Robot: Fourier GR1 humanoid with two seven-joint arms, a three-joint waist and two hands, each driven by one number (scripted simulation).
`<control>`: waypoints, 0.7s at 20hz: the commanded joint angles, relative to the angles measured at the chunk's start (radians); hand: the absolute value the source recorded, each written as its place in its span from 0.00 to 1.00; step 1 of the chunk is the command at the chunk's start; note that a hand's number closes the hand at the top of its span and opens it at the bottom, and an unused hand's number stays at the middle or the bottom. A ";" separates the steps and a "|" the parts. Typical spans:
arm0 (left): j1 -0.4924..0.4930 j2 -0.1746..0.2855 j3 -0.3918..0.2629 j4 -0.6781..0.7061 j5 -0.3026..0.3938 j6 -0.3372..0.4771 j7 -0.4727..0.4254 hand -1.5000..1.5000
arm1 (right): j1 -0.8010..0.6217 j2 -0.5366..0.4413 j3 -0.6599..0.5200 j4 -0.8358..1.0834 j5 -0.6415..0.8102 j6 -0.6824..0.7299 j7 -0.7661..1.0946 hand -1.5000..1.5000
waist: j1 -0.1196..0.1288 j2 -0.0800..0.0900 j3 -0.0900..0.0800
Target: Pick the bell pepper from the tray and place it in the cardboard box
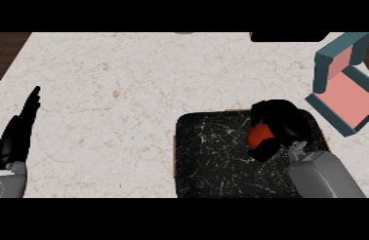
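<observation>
Right hand [283, 123] is curled round the red bell pepper [260, 133], grasping it over the upper right corner of the black tray [216, 158], at about four o'clock in the view. At two o'clock, just beside the tray, lies the pink, teal-edged cardboard box [344, 95]. Left hand [20, 129] rests open, fingers up, at nine o'clock on the pale counter [122, 78].

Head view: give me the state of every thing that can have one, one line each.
Right hand, black: curled round the red bell pepper.
Red bell pepper: over the black marbled tray, not yet in the box.
Black marbled tray: flat on the pale stone counter.
Teal box with pink inside: open, no pepper in it.
Left hand, black: open, fingers up, resting at the view's left edge.
</observation>
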State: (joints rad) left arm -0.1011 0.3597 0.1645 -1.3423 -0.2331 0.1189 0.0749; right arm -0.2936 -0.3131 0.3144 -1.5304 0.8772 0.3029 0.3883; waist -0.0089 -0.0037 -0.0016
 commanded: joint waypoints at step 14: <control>0.035 0.014 0.038 -0.012 0.033 -0.016 -0.016 0.50 | 0.172 -0.671 -0.804 0.417 -0.367 -0.260 -0.952 1.00 | -0.040 0.004 0.009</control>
State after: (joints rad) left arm -0.0502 0.3696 0.2021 -1.3603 -0.2052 0.1136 0.0594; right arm -0.1245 -0.8955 -0.3516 -1.2117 0.5929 0.0946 -0.3402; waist -0.0544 -0.0001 0.0086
